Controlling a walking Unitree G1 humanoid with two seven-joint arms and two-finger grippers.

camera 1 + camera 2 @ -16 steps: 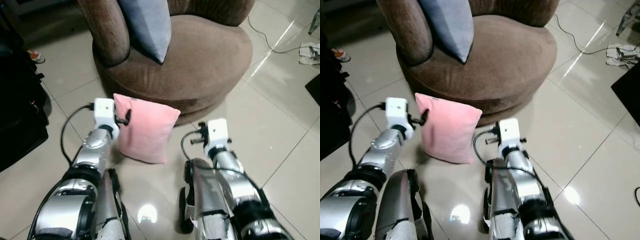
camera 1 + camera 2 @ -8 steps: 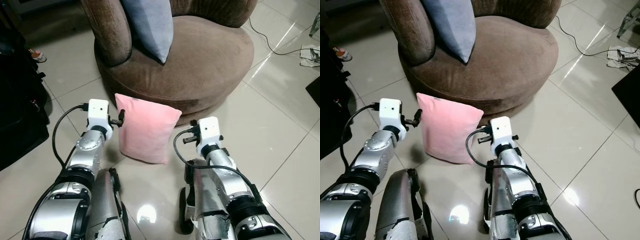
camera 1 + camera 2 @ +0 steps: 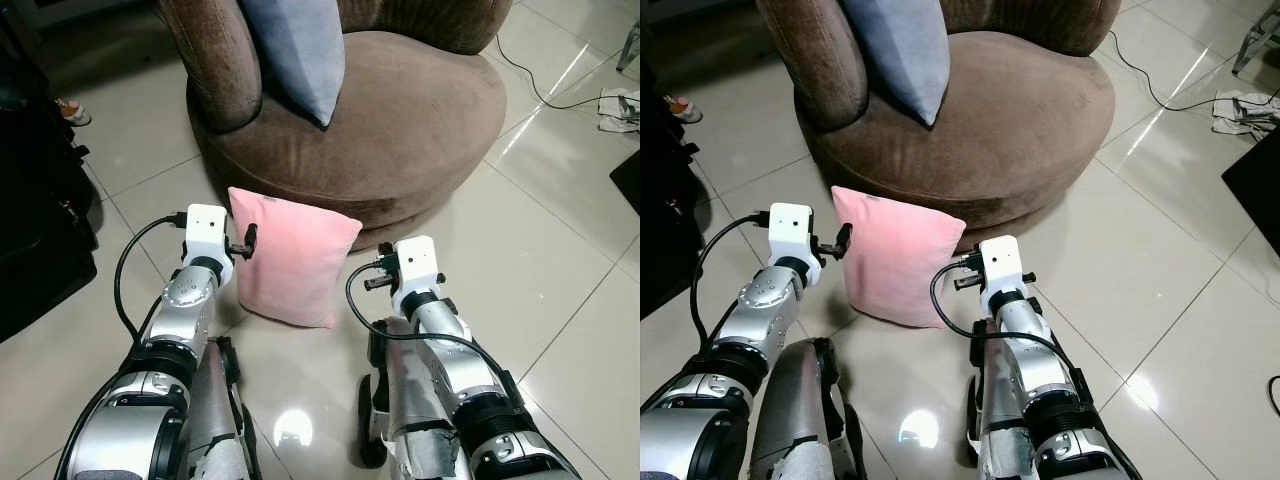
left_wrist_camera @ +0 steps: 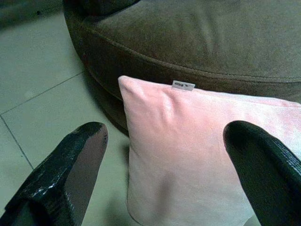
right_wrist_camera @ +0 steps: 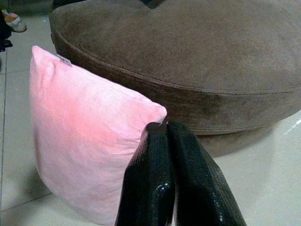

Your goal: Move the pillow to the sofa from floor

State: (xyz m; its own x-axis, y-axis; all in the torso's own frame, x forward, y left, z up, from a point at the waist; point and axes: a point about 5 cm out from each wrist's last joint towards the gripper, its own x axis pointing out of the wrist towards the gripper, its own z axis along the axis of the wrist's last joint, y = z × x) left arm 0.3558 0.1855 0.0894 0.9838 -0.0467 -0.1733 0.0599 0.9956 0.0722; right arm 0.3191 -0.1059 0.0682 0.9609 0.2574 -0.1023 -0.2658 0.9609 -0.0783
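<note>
Flanking the pink pillow (image 3: 291,256), which stands upright on the floor (image 3: 560,260) against the near base of the brown round sofa (image 3: 400,110). Left end effector (image 4: 174,179) has fingers spread wide at the pillow's left top corner; right end effector (image 5: 171,165) has fingers pressed together near its right corner, gripping nothing. Risks: soft pillow could tip or squash away from a one-sided pinch; shut right fingers may just push it. Grey cushion (image 3: 295,50) already on sofa. Small white tag (image 4: 183,85) on the top seam, writing unreadable.
</note>
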